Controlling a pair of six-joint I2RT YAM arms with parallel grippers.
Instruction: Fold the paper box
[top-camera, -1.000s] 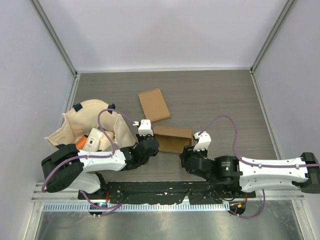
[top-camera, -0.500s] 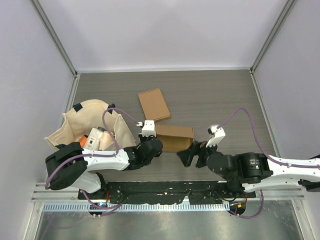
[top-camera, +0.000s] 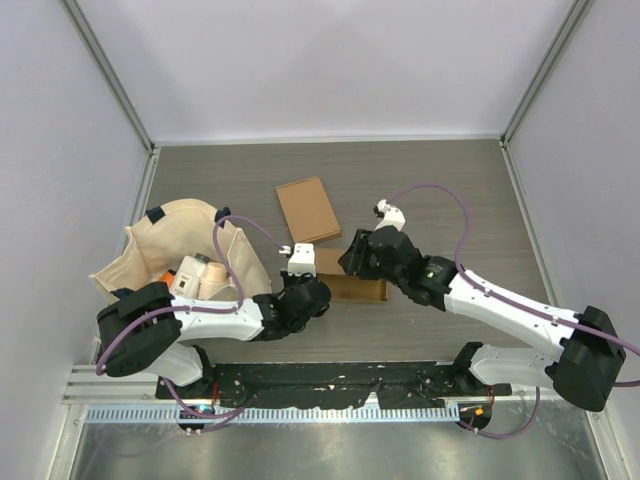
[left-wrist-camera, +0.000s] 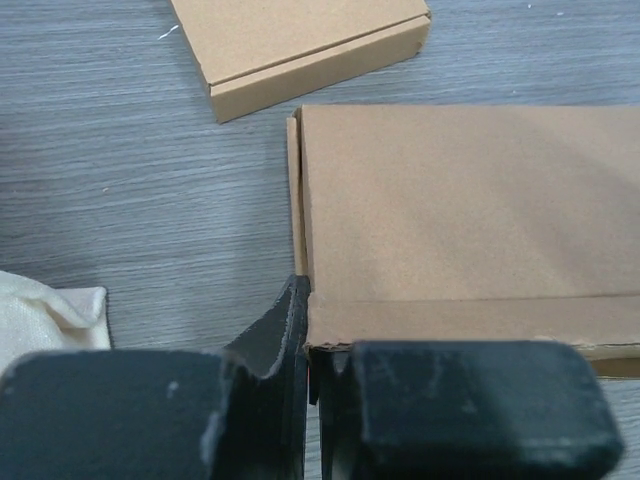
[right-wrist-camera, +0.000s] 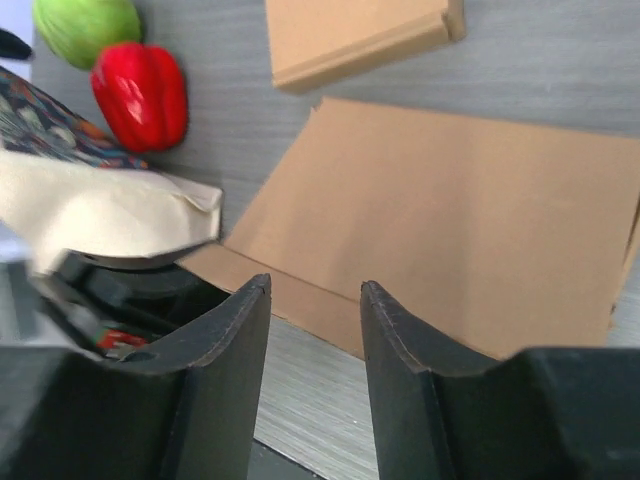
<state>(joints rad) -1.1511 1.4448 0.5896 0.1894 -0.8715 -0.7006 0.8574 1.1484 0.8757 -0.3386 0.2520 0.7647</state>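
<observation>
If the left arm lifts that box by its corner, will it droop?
Probably stays fairly stiff: the paper box is partly folded cardboard. Likely light, being thin; held at one corner by the left gripper, it could pivot.

Bright, even overhead light with soft shadows; both wrist views blur at their near, dark edges.

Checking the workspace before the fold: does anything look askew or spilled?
The cloth bag lies slumped open at the left, items showing inside. The finished box behind sits skewed on the table. The paper box looks undamaged.
</observation>
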